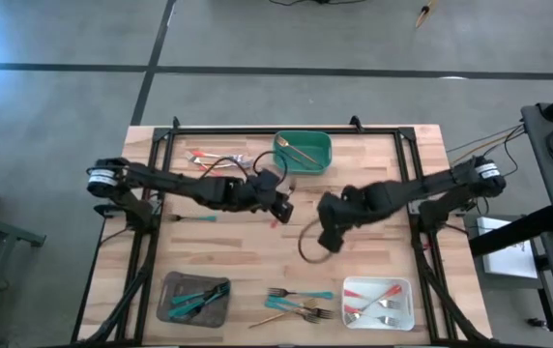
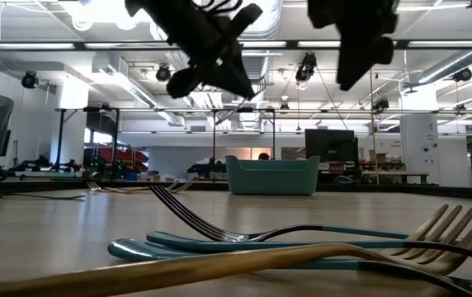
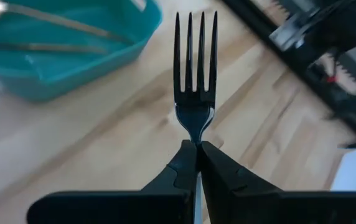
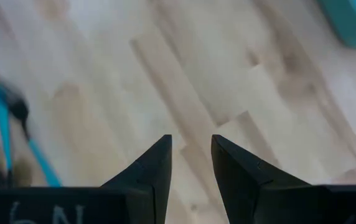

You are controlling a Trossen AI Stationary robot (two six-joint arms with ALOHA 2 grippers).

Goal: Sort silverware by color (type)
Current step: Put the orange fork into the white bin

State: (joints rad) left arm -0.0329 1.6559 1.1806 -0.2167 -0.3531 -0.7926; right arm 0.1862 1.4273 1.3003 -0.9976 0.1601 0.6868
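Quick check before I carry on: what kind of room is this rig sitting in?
Probably a large open lab or workshop. The low view shows exposed ceiling ducts and benches with a dark monitor beyond the wooden table; the high view shows a bare grey floor.

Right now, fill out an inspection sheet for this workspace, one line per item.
Surface: wooden table, bare in the middle.
Job's things: fork in the left gripper; gold pieces in the green tray; teal pieces in the grey tray; red pieces in the white tray; loose silverware between the two near trays.
Clutter: nothing seen.
Grippers: left gripper shut on the fork; right gripper open, empty.
Cables: cable loop under the right arm.
Surroundings: grey floor, workshop behind.
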